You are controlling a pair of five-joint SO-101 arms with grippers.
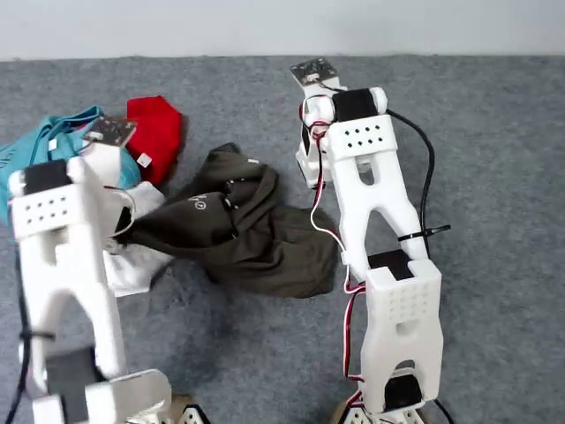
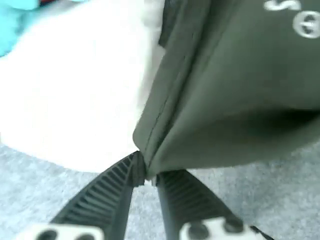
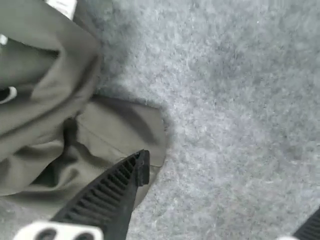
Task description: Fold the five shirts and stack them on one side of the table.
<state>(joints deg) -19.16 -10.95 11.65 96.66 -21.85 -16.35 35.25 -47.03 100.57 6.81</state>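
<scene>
The left tool is pinching an edge of the olive shirt, which is seemingly stretching lengthwise toward the right tool, gaping wide over its far end.

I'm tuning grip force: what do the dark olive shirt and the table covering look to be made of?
The dark olive shirt looks like soft matte knit cotton: it drapes in loose folds, with a stitched seam. The table covering looks like grey felt or short-pile carpet: fuzzy, mottled surface.
</scene>
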